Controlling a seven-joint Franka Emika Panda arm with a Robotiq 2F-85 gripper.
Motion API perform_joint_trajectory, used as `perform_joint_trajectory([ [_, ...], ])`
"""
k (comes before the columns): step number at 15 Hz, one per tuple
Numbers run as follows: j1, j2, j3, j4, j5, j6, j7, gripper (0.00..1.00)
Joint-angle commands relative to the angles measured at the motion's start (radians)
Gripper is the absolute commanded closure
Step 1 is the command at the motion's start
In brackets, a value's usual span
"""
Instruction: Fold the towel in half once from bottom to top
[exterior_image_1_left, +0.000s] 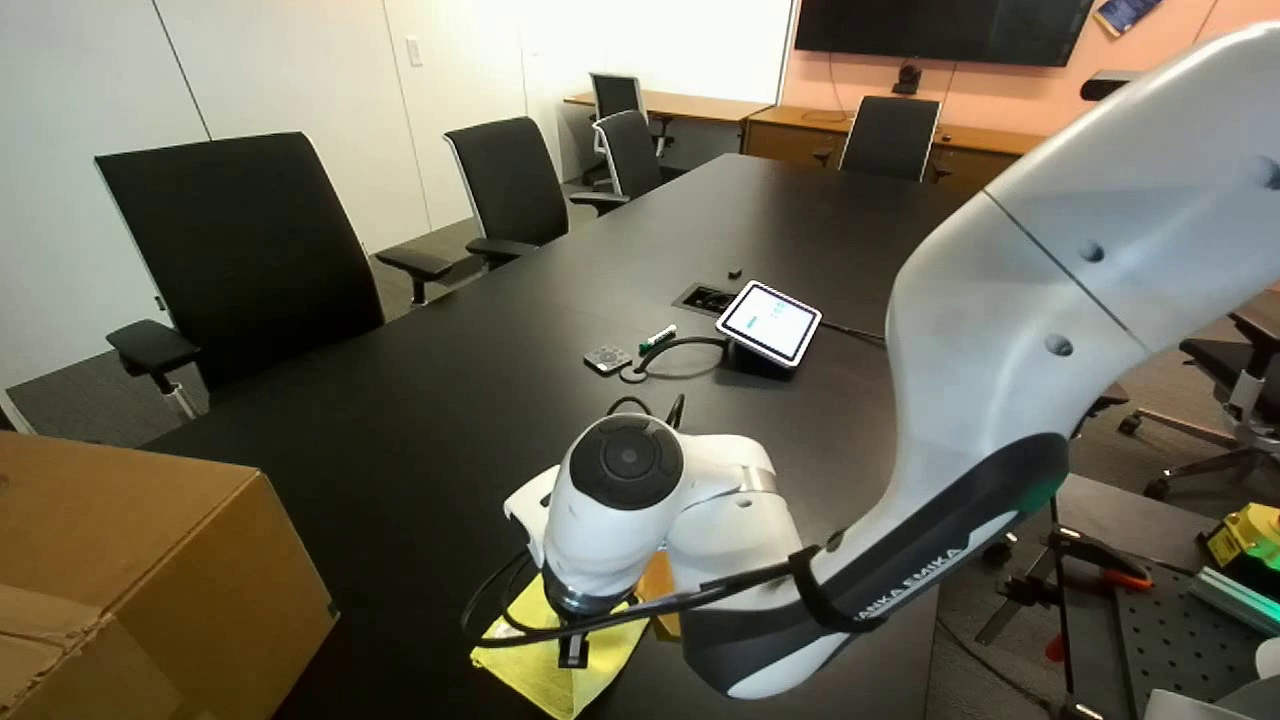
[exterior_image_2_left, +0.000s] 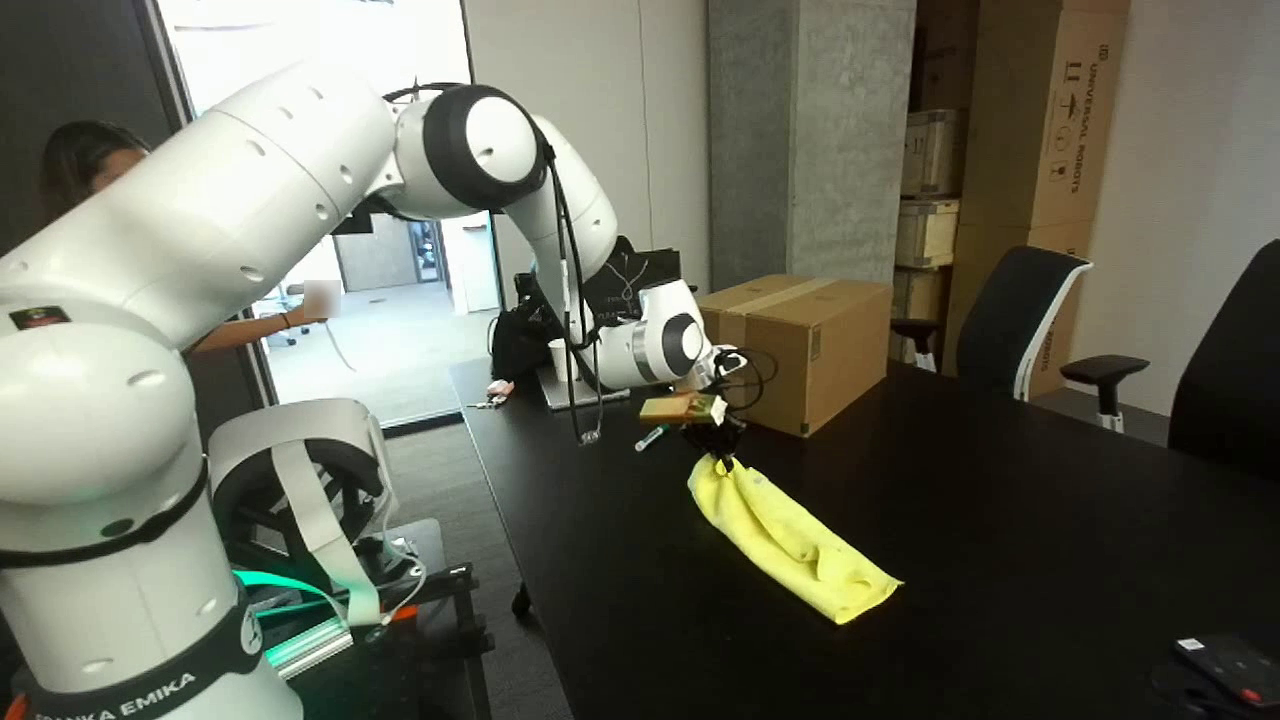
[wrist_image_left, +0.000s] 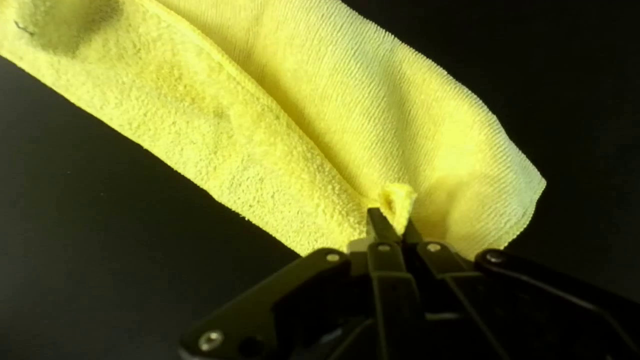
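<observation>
The jaws are nearly closed, pinching a small tuft of the towel (wrist_image_left: 300, 105) that pokes up between them in the wrist view. The towel lies on the worktop (wrist_image_left: 100, 225), its long axis running from the jaws up and to the left in that view; they hold it near one end, and the free end (exterior_image_2_left: 845, 595) lies nearest the camera in an exterior view. The hem of a fuzzy strip leads to the tuft, with a ribbed part uncovered on its right. The fold looks part-made, so the coming move should go across the long axis, toward the ribbed part's outer edge; with one end unheld, the hem may land skewed. Left of the jaws in the other exterior view stands the box (exterior_image_2_left: 800, 350), apart from the towel, with a tablet (exterior_image_1_left: 770, 325) and chairs (exterior_image_1_left: 240, 260) farther off.
</observation>
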Motion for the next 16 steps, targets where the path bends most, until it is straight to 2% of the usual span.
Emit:
perform_joint_trajectory([
  [1,0.057,0.111,-0.052,0.139,-0.034,0.032,0.059,0.97],
  [6,0.123,0.186,-0.126,0.246,-0.005,0.076,0.152,0.93],
  [7,0.132,0.188,-0.139,0.262,0.008,0.083,0.187,0.68],
  [9,0.146,0.196,-0.167,0.291,0.018,0.083,0.237,0.65],
  [13,0.163,0.168,-0.220,0.292,0.014,0.079,0.293,0.34],
  [16,0.148,0.074,-0.224,0.205,0.000,0.046,0.287,0.12],
])
